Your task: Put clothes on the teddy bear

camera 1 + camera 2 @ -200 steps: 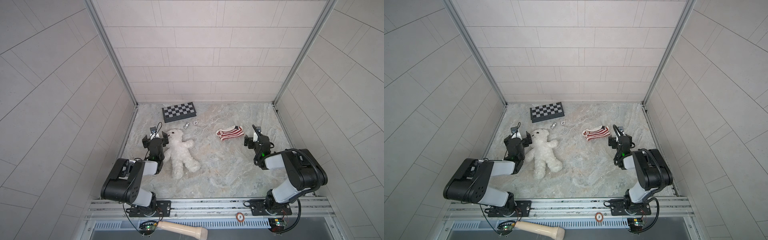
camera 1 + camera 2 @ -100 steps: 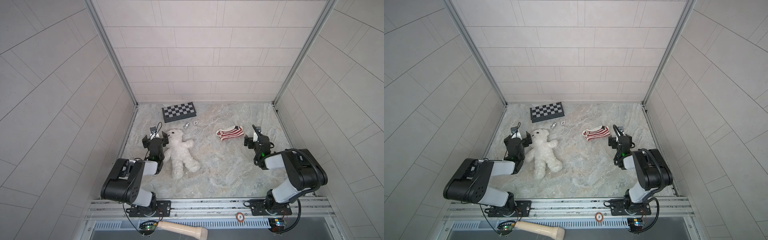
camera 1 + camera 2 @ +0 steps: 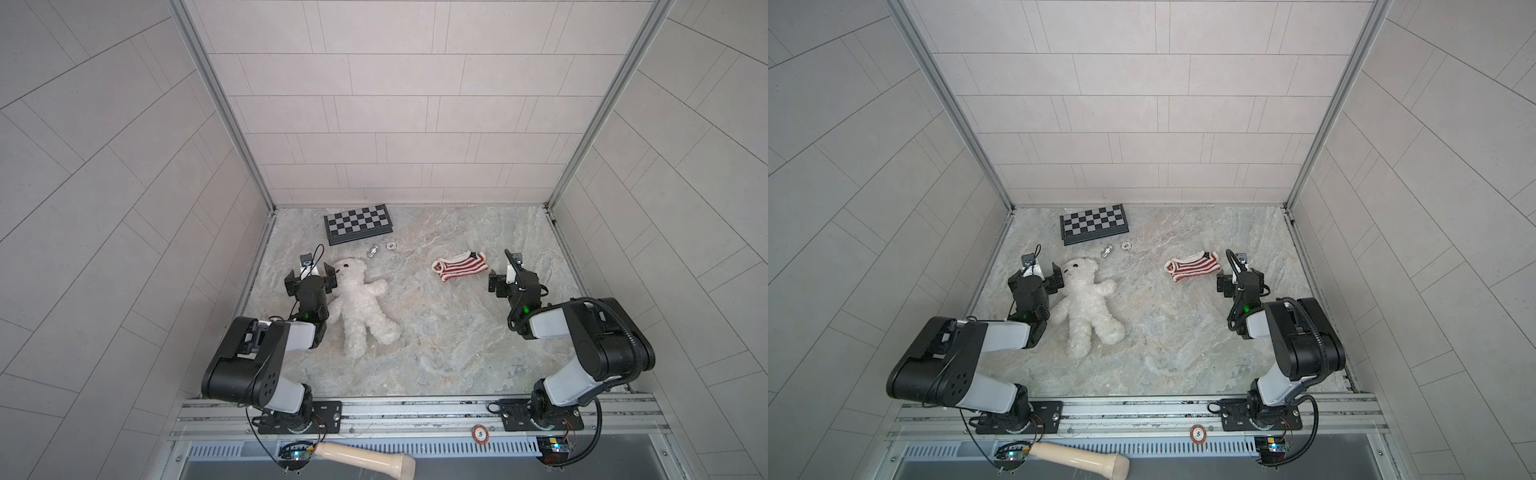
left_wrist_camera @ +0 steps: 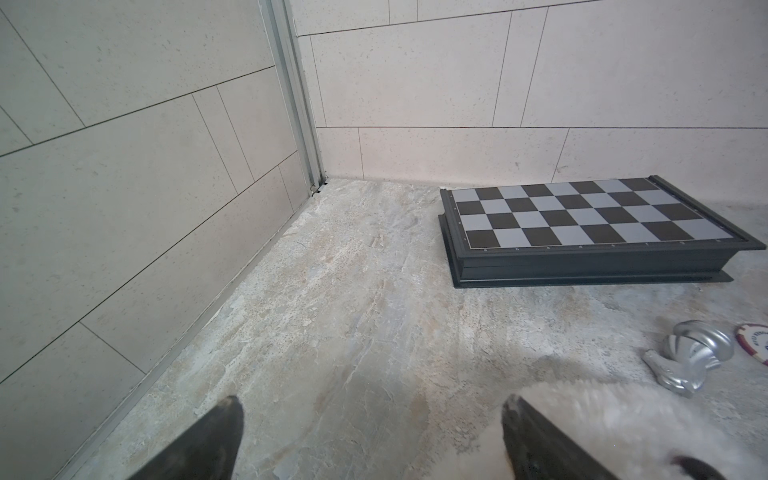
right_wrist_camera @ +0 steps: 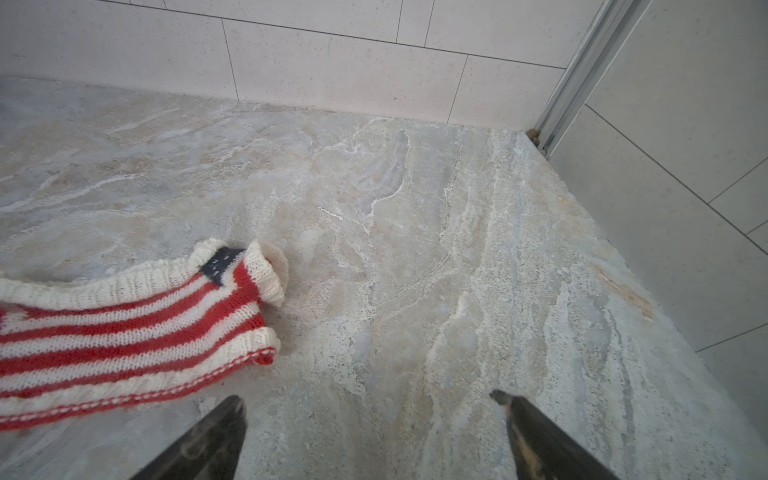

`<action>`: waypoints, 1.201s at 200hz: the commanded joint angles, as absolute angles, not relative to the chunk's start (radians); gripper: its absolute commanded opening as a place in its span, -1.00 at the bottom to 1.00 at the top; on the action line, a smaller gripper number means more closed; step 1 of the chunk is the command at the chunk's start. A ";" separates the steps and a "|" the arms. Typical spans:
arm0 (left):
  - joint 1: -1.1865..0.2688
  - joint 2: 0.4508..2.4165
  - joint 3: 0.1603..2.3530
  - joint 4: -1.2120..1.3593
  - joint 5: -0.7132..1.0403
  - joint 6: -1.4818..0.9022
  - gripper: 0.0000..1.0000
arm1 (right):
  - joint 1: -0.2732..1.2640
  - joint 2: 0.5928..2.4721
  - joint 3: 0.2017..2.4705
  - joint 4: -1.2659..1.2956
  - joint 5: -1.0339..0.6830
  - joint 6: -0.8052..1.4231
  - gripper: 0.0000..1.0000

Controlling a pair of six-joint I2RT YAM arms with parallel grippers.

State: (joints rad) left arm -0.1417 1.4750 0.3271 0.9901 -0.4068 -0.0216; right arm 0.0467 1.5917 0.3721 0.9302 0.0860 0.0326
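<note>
Your left gripper (image 3: 311,275) sits low over the grey marbled tabletop (image 3: 436,332), jaws spread wide, with bare stone between them. The fluffy white plush teddy bear (image 3: 361,307) lies face up just outside those jaws, its head right beside the outer face of one finger (image 4: 540,436). Your right gripper (image 3: 510,277), jaws equally spread, stands well apart from the bear, near a red-and-white striped knit sweater (image 5: 124,332).
</note>
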 commanded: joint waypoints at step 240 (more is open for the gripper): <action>-0.269 0.822 0.628 -0.131 -0.054 -0.589 1.00 | 0.881 1.822 1.198 -0.012 -0.248 0.527 0.94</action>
